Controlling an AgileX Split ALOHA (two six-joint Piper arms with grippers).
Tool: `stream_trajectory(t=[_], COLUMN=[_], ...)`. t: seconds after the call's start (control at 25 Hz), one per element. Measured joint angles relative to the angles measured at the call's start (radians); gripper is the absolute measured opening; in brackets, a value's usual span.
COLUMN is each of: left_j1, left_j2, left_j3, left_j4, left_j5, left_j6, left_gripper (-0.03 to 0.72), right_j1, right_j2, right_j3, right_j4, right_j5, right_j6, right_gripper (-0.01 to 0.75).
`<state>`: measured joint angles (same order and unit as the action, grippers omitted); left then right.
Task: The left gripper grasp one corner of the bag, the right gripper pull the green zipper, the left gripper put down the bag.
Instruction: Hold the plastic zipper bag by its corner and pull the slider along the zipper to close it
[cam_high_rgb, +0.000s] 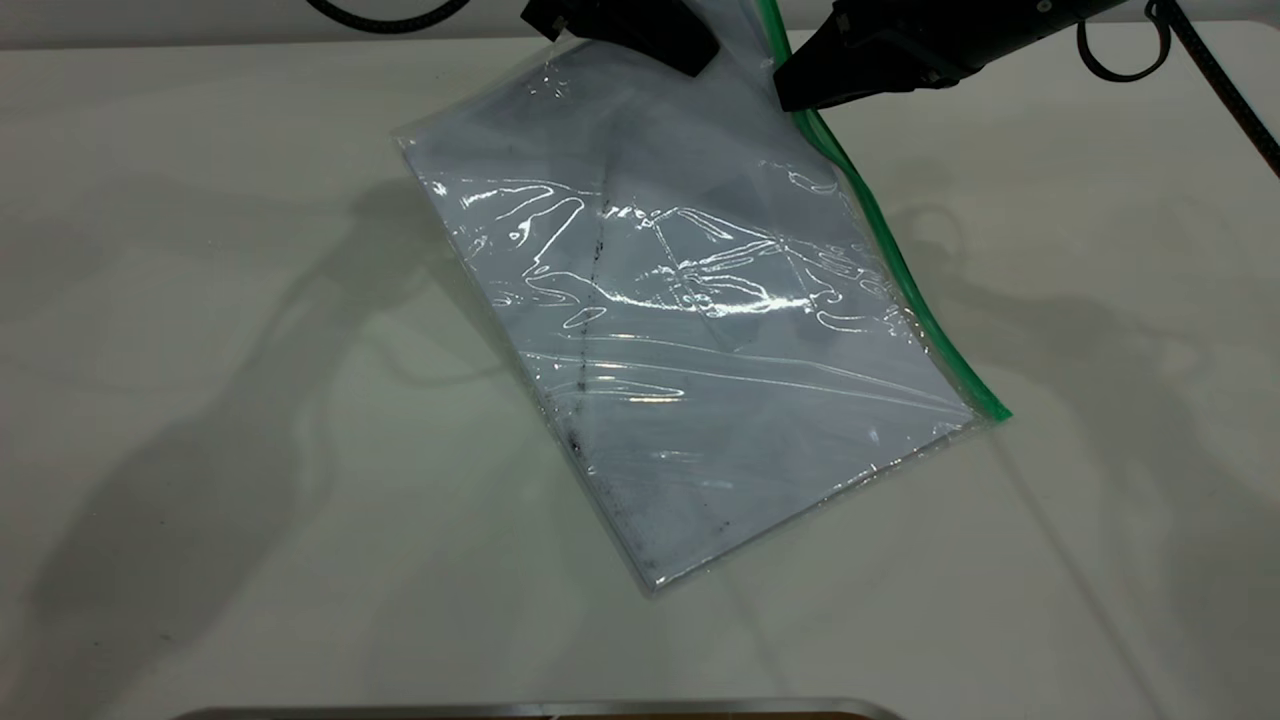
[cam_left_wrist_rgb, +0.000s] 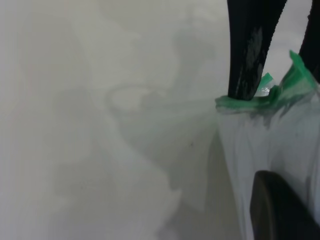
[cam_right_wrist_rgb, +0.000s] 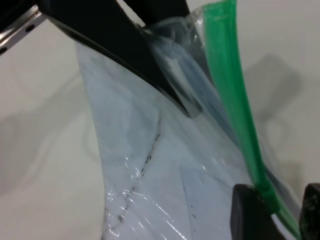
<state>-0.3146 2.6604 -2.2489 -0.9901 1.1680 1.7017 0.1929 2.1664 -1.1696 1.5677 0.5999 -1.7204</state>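
**Pouch held up by its far corner, right gripper at the zip**

The bag (cam_high_rgb: 700, 330), a clear plastic document pouch with white paper inside, lay tilted across the middle of the white table (cam_high_rgb: 200, 400). Its near corner rested on the surface while its far end was raised toward the top of the exterior view. A dark speckled crease (cam_high_rgb: 590, 330) ran down its length, and glare streaked the wrinkled plastic. The green zipper (cam_high_rgb: 900, 270) ran along the long edge on the right arm's side, from the right-hand corner up to the far end, where it passed behind the right gripper.

The left gripper (cam_high_rgb: 640, 35) was at the bag's far end, its black fingers closed on the plastic near the raised corner. In the right wrist view the same gripper (cam_right_wrist_rgb: 165, 85) appeared as a dark wedge clamped over the clear film just beside the green strip (cam_right_wrist_rgb: 235, 100). The left wrist view showed the bunched green edge (cam_left_wrist_rgb: 260, 97) at the top of the bag, with one black finger (cam_left_wrist_rgb: 250, 45) pressed onto it.

The right gripper (cam_high_rgb: 800, 85) was just beside the left one, its tapered tip against the zipper at the far end. In its own wrist view two dark fingertips (cam_right_wrist_rgb: 247, 210) stood narrowly apart, with the green strip passing between them; whether they actually pinched it could not be told.

A metal edge (cam_high_rgb: 540, 708) lined the near side of the table.
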Motion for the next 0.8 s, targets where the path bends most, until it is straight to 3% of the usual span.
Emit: stream_trajectory(t=[0.56, 0.8], left_j1=[-0.002, -0.004], left_j2=[0.000, 0.000], left_j3=[0.000, 0.000], left_j4=[0.001, 0.004], left_j5=[0.000, 0.000], left_j6=[-0.001, -0.001], left_gripper=[0.053, 0.053], right_j1=[0.000, 0.000], right_j2=[0.000, 0.000], right_j3=[0.000, -0.001], right_j4=[-0.002, -0.046], right_j5=[0.015, 0.016], right_j6=[-0.001, -0.001], right_gripper=[0.051, 0.037])
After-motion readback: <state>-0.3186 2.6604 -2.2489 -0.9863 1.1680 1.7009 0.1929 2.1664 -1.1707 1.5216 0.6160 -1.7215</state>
